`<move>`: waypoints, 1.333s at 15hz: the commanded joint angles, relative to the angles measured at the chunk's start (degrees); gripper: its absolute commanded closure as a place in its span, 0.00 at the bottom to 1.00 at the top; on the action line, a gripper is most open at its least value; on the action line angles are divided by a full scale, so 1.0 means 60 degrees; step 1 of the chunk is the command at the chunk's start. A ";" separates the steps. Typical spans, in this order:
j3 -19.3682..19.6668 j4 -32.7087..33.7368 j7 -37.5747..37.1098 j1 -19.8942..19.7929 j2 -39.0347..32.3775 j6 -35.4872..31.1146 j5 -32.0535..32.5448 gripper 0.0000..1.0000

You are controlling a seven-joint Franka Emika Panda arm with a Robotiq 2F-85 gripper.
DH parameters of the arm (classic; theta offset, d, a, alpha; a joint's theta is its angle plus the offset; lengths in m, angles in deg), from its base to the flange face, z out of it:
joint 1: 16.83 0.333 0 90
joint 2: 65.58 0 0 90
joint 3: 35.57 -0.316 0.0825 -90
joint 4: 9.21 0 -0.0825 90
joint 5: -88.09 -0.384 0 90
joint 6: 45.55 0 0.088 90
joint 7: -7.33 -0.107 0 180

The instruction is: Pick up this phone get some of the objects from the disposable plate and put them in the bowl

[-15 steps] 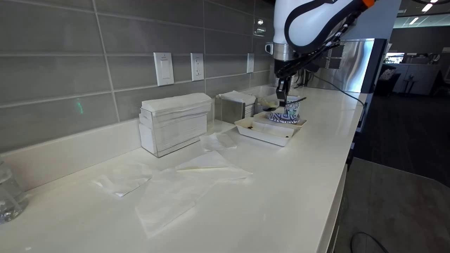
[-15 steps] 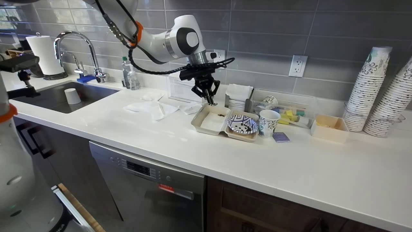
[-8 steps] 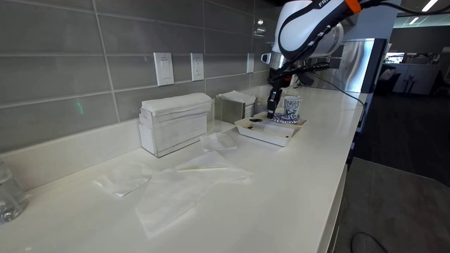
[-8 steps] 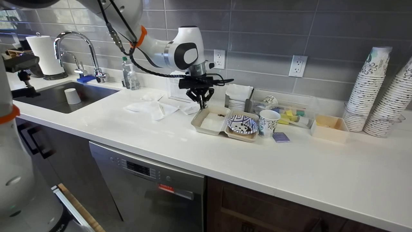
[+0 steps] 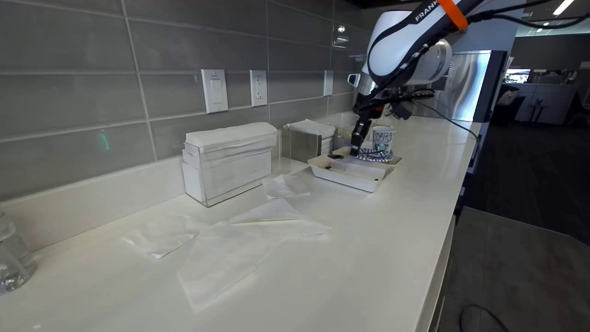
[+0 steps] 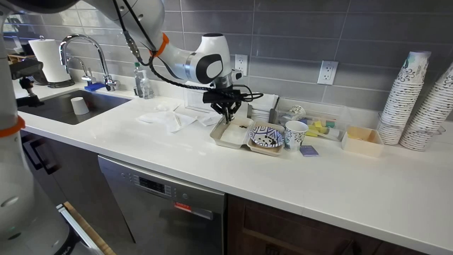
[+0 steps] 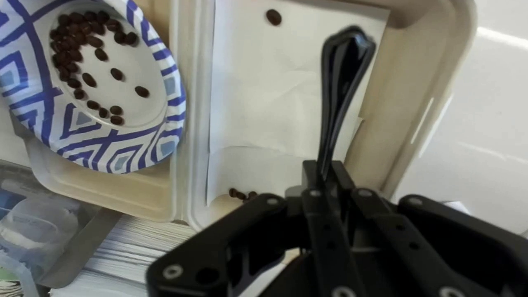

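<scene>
"Spoon (image 7: 340, 86) in the wrist view: gripped?"

"Yes. Hand (image 7: 326, 169) narrow, fingers (image 7: 310, 175) pinched on the slim handle, flared end poking out past them; rest of it hidden."

"Handling?"

"Guessing light, stiff, slick plastic, hard to break. Might swivel in that pinch. Best held low on the handle, toward the scooping end, firmly."

"Beans (image 7: 68, 43)?"

"Most in the blue-patterned dish (image 7: 132, 152), strays in the tray (image 7: 418, 82)."

"In an exterior view?"

"Spoon's head (image 5: 335, 157) pokes out toward the wall (image 5: 73, 106), low, looks to be over the tray. Touching it or not, can't tell."

"Changed?"

"Yep: hand and spoon hang lower than a second ago. Versus half a second ago, fingers sit about the same, arm (image 5: 394, 50) has shifted a bit."

"In an exterior view, any sideways drift?"

"Slight: hand's a touch nearer the dish than half a second ago, over the tray's corner toward the sink (image 6: 106, 106). Dish and tray look unmoved."
</scene>
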 commanded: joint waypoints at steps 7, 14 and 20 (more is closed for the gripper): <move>-0.0396 -0.0947 0.0066 -0.0294 -0.0894 -0.3163 -0.0203 0.98; -0.1492 -0.1130 0.1080 -0.1139 -0.0094 -0.1920 -0.0785 0.45; -0.0088 -0.0829 -0.0006 -0.0252 0.1948 0.2343 0.1468 0.01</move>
